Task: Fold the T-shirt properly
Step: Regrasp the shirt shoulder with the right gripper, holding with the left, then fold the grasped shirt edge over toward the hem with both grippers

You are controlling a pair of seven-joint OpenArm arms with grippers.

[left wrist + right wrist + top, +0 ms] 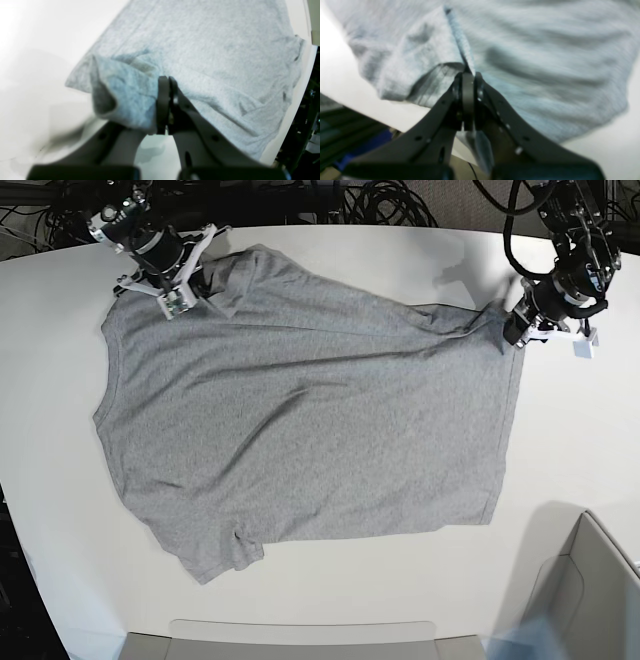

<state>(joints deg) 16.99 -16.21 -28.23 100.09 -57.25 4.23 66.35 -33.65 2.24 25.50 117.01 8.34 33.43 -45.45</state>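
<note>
The heather-grey T-shirt (300, 420) lies spread on the white table (560, 440), plain side up, collar toward the left and hem toward the right. In the base view my right gripper (200, 288) is at the far left corner, pinching the cloth at the far sleeve. The right wrist view shows that gripper (468, 75) shut on a raised ridge of the T-shirt (532, 62). My left gripper (512, 332) is at the far right, at the hem corner. In the left wrist view it (166, 82) is shut on a bunched fold of the T-shirt (200, 45).
A grey box (590, 590) stands at the front right corner. A pale tray rim (300, 630) runs along the front edge. Black cables (380, 205) lie behind the table's far edge. The near sleeve (215, 555) reaches toward the front left.
</note>
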